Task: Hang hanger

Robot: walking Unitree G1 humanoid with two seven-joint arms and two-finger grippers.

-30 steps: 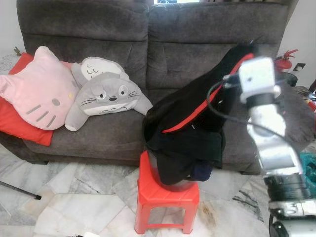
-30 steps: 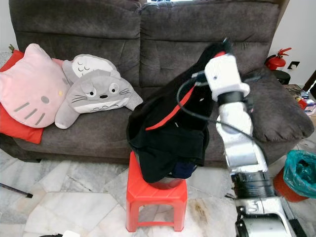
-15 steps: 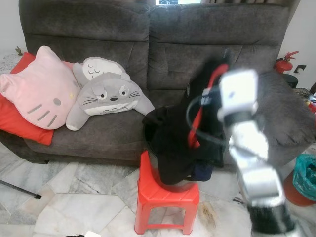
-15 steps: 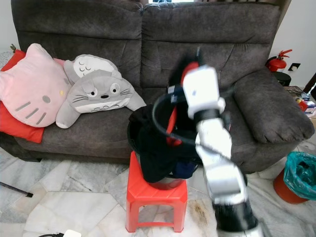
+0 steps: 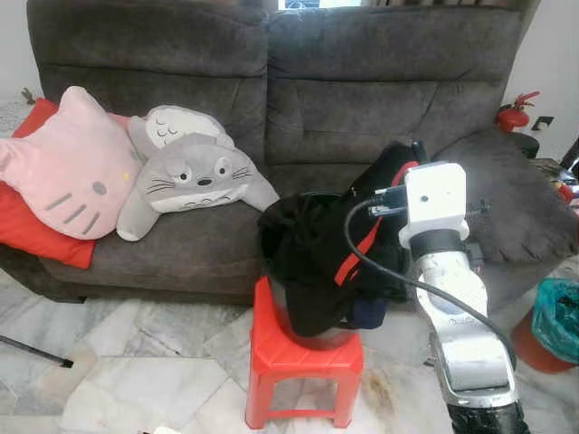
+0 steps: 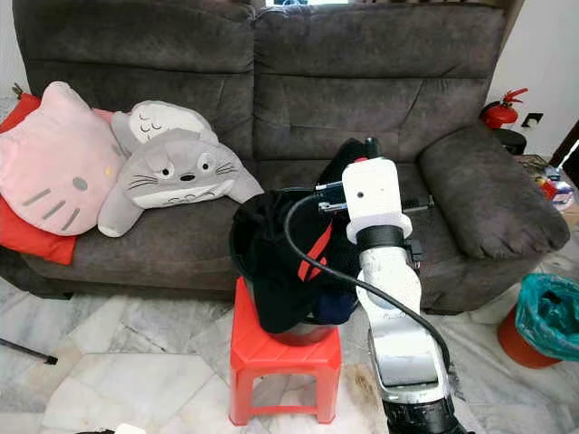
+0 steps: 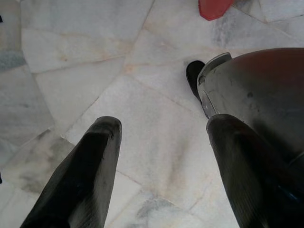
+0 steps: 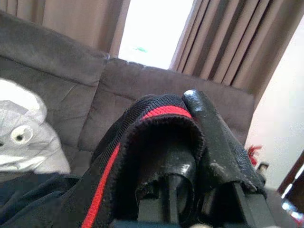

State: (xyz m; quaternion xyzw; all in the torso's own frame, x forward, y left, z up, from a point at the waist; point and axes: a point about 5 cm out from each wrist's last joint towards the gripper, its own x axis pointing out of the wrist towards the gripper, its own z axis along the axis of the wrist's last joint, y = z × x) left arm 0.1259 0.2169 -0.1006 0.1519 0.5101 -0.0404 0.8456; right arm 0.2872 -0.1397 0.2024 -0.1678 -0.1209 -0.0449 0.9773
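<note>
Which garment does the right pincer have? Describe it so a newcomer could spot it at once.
Start at the grey sofa; in front stands a red stool carrying a bucket heaped with dark clothes. The right pincer is shut on the black garment rising from that heap. Its red-striped edge sets it apart.

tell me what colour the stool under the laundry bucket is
Red, a plastic stool; clearest in the left eye view.
</note>
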